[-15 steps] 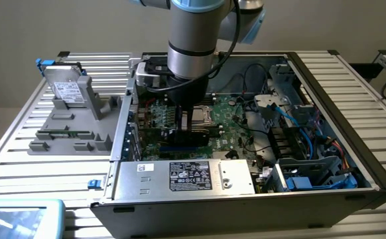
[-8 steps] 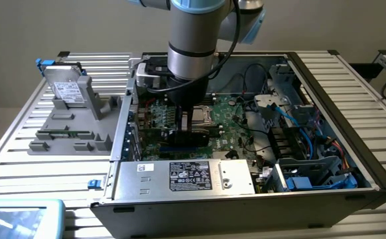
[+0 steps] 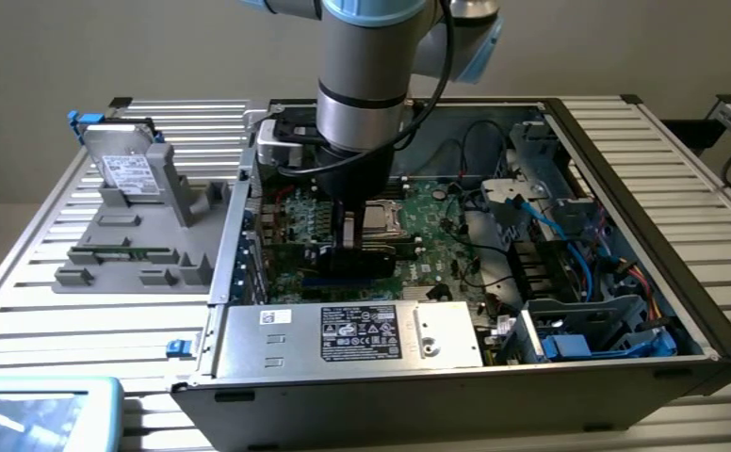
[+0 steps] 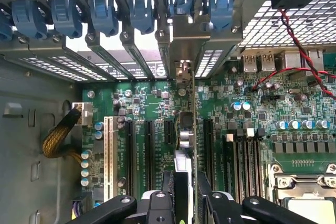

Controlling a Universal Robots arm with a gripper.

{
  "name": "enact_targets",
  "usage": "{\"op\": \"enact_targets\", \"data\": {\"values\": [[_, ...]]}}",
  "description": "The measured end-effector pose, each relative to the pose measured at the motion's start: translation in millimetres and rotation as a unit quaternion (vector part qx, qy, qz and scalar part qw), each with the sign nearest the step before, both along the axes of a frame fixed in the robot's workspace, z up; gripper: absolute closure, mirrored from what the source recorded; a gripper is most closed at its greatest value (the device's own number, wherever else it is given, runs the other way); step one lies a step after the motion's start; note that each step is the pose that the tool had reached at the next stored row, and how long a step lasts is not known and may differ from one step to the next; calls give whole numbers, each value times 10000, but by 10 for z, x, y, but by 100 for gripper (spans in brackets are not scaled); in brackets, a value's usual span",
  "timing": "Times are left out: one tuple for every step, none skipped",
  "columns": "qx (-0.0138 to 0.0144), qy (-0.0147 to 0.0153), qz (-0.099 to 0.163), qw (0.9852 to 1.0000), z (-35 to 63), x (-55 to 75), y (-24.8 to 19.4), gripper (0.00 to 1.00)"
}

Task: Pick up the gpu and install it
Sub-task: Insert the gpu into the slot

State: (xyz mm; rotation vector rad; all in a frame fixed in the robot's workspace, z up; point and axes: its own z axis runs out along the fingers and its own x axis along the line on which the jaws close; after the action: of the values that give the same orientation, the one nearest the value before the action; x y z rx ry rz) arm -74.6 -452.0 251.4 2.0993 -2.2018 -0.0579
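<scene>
Arm (image 3: 363,75) is coming straight down from above, its grey-and-blue segment standing near vertical. Wrist (image 3: 340,179) is pointing downward, in line with the arm. Gripper (image 3: 361,250) is facing straight down at the arm's lower end. In the wrist view, the gripper (image 4: 188,187) is clamping the gpu (image 4: 185,135) edge-on, black fingers (image 4: 168,198) pressing one on each face, jaws standing partly closed around it.

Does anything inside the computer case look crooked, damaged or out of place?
Nothing stands out. The gpu stands upright, edge-on between the fingers, parallel to the slots on the motherboard. No damage or stray part is visible.
</scene>
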Motion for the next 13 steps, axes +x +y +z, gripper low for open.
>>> {"op": "enact_targets", "data": {"values": [[-2, -1, 0, 10000, -1, 0, 1, 72], [-5, -1, 0, 10000, -1, 0, 1, 72], [-11, 0, 0, 10000, 0, 0, 3, 72], [-18, 0, -1, 10000, 0, -1, 7, 72], [-25, -1, -1, 10000, 0, -1, 11, 72], [-33, -1, 0, 10000, 0, 0, 15, 72], [-40, -1, 0, 10000, 0, 0, 20, 72], [-46, -2, 0, 10000, 0, 0, 25, 72], [-51, -2, 0, 10000, 0, 0, 29, 72], [-57, -3, 0, 10000, 0, 0, 34, 72], [-63, -4, 0, 10000, 1, -1, 40, 72], [-70, -6, 1, 10000, 1, -1, 45, 72], [-78, -7, 1, 10000, 1, -1, 50, 72]]}}
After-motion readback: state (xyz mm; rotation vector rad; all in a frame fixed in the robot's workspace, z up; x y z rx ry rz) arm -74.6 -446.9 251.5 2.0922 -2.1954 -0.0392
